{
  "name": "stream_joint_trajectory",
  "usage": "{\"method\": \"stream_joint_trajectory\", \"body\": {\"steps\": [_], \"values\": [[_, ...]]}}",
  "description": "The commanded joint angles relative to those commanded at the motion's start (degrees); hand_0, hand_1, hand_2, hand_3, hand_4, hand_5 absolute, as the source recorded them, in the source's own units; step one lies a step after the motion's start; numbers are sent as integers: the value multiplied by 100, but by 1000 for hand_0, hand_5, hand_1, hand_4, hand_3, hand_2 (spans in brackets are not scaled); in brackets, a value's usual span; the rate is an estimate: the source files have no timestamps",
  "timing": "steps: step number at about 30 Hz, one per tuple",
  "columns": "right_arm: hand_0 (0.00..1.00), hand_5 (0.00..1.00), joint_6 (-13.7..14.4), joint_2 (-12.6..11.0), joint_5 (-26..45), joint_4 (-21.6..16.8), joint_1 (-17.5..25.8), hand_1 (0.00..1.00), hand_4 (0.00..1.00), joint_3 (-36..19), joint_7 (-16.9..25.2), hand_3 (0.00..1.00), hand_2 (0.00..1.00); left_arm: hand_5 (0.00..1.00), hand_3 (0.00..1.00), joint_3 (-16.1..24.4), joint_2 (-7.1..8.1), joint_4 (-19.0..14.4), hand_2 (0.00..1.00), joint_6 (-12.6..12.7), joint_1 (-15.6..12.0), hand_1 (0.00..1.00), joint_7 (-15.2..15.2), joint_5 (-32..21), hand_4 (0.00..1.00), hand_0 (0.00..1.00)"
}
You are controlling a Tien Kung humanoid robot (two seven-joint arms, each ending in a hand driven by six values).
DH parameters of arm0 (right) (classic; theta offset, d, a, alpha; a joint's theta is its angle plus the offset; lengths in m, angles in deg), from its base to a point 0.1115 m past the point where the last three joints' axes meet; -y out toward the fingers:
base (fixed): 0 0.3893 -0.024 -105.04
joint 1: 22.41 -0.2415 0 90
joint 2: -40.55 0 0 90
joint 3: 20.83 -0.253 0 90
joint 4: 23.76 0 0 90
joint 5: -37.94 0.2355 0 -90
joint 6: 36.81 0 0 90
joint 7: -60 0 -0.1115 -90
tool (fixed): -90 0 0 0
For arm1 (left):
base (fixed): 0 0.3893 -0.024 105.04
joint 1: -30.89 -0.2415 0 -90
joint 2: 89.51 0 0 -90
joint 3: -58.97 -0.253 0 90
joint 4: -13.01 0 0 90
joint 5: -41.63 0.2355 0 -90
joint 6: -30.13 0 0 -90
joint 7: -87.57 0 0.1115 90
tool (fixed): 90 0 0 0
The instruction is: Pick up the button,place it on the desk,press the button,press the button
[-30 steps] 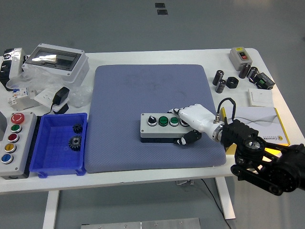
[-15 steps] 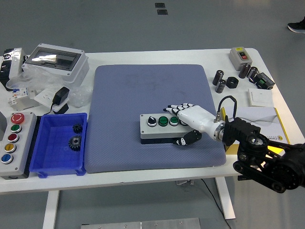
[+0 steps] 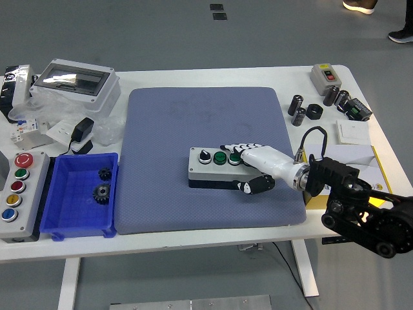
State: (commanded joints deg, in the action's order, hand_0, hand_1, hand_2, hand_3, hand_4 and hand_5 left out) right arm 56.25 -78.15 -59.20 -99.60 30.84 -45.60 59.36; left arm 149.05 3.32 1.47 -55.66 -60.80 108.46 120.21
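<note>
A grey button box (image 3: 208, 169) with a black selector knob and green buttons lies on the blue-grey mat (image 3: 193, 123), near its front right. My right hand (image 3: 248, 161) lies over the box's right end. Its fingers (image 3: 233, 148) are spread flat along the box's top and back edge, and its thumb (image 3: 253, 186) rests on the mat at the box's front right corner. The hand covers the right-most buttons. It holds nothing. My left arm is out of view.
A blue bin (image 3: 80, 194) with two gears stands left of the mat. A larger button panel (image 3: 16, 194) lies at the far left. An enclosure with a clear lid (image 3: 74, 81) stands at the back left. Small parts (image 3: 322, 103) and a yellow-edged booklet (image 3: 358, 165) lie at the right.
My right hand has risen slightly over the box's right end, its fingers spreading flatter. The box has barely moved.
</note>
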Motion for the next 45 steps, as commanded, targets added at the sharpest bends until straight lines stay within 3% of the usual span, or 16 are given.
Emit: {"method": "stream_joint_trajectory", "body": {"steps": [11,16,20,25,27,30,36,37,42,43,45], "values": [[998,135,-34,-192,97,-168,-59,998,587,44,41,998,998,131,585,-21,-11,2,621,-11,-6,546,1,2,627,639],[998,122,-185,-680,463,-743,-55,998,617,-274,-8,998,998,123,583,-36,-11,4,621,-4,-12,545,-7,-28,628,639],[998,134,-390,-1168,832,-1292,-209,998,619,-696,-367,998,998,116,584,-41,-9,0,621,2,-16,544,3,-44,626,639],[998,127,-1262,-1734,1616,-1949,-763,998,628,-844,-1136,998,998,110,583,-18,14,-3,621,9,-8,542,6,-27,627,639],[998,127,-1664,-1834,1991,-2130,-997,998,628,-712,-1461,998,998,110,583,-12,27,-6,621,13,-4,542,10,-21,627,639],[998,127,-2300,-1837,2572,-2219,-1421,998,628,-378,-1978,998,998,110,583,-6,46,-13,621,19,0,542,24,-20,627,639],[998,124,-3266,-1640,3363,-2092,-2121,994,621,-43,-2766,998,979,108,583,-21,63,-17,621,25,8,543,34,-46,625,638],[185,117,-3370,-1617,3402,-2060,-2170,399,362,-27,-2828,926,549,100,583,-20,66,-19,621,27,8,542,36,-46,619,638],[185,117,-3602,-1458,3474,-1829,-2295,399,362,110,-2962,926,549,100,583,-10,74,-26,621,33,10,542,52,-42,619,638],[34,76,-3607,-1415,3482,-1773,-2306,146,292,148,-2970,963,314,102,582,-6,75,-27,621,32,12,542,54,-36,619,638],[34,76,-3609,-1341,3496,-1688,-2318,146,292,213,-2976,963,314,102,582,3,76,-28,621,31,17,542,56,-24,619,638]]}}
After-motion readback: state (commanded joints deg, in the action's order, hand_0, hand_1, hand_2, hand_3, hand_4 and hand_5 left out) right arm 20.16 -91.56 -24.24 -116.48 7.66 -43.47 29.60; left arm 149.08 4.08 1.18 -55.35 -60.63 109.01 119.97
